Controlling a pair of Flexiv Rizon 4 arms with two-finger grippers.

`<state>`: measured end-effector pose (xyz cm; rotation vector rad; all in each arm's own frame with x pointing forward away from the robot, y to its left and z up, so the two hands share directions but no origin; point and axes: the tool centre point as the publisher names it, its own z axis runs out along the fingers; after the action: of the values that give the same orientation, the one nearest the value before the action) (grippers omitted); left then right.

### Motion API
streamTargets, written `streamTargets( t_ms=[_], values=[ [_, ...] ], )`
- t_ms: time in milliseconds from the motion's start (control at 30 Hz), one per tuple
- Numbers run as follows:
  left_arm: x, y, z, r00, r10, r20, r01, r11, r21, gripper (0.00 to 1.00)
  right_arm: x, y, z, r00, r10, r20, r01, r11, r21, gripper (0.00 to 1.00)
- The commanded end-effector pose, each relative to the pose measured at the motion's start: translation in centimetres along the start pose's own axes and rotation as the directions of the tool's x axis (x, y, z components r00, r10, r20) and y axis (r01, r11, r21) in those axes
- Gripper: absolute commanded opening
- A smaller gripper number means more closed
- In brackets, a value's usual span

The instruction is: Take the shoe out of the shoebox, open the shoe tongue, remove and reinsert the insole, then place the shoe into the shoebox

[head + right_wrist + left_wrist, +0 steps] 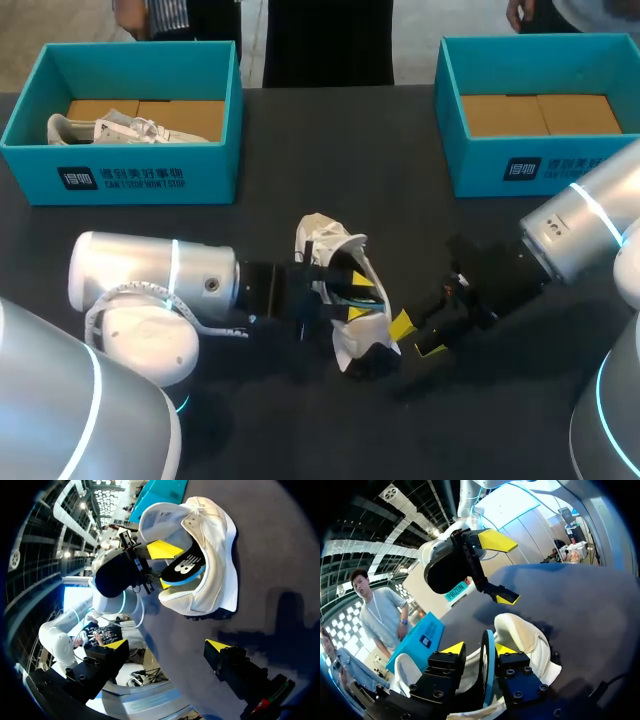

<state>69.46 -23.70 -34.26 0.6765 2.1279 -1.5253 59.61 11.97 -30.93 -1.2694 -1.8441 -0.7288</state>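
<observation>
Both yellow tips of the left claw (479, 648) are at the insole (487, 672), one on each side, and it is closing on the insole but does not yet hold it tight. The insole is black with a blue edge. Part of it is inside the white shoe (328, 240) and part sticks out. The shoe is in the middle of the dark table (300, 430), with its opening turned to the left claw. The left arm comes in low from the left side.

Just to the right of the shoe is the right claw (415, 337). Its two yellow tips are spread wide apart and it holds nothing. It is near the shoe but does not touch it.

Far back on the left stands the left shoebox (140, 180), which is blue-green. A second shoe (120, 130), also white, lies inside it on brown cardboard. Far back on the right stands the right shoebox (540, 170). It is the same colour, and brown cardboard shows on its floor.
</observation>
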Motion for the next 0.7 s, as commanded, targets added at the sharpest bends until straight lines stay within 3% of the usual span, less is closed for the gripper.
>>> streamTargets(
  t_ms=[33, 133, 233, 700],
  values=[
    [0.3, -0.2, -0.9, 1.000, 0.001, -0.008, -0.001, 1.000, 0.007, 0.29, 0.0, 0.0, 0.1, 1.000, 0.000, 0.002, 0.000, 1.000, -0.002, 1.00],
    [0.6, -0.1, -0.8, 1.000, -0.002, -0.020, 0.002, 1.000, 0.011, 0.22, 0.0, 0.0, 0.1, 1.000, 0.000, 0.002, 0.000, 1.000, -0.002, 1.00],
    [0.7, 0.2, -0.5, 0.999, -0.005, -0.034, 0.005, 1.000, 0.005, 0.00, 0.0, 0.0, 0.1, 1.000, 0.000, 0.002, 0.000, 1.000, -0.002, 1.00],
    [0.4, 1.7, 0.4, 0.997, -0.014, -0.070, 0.011, 0.999, -0.035, 0.00, 0.0, 0.0, 0.1, 1.000, 0.000, 0.002, 0.000, 1.000, -0.002, 1.00]
  ],
)
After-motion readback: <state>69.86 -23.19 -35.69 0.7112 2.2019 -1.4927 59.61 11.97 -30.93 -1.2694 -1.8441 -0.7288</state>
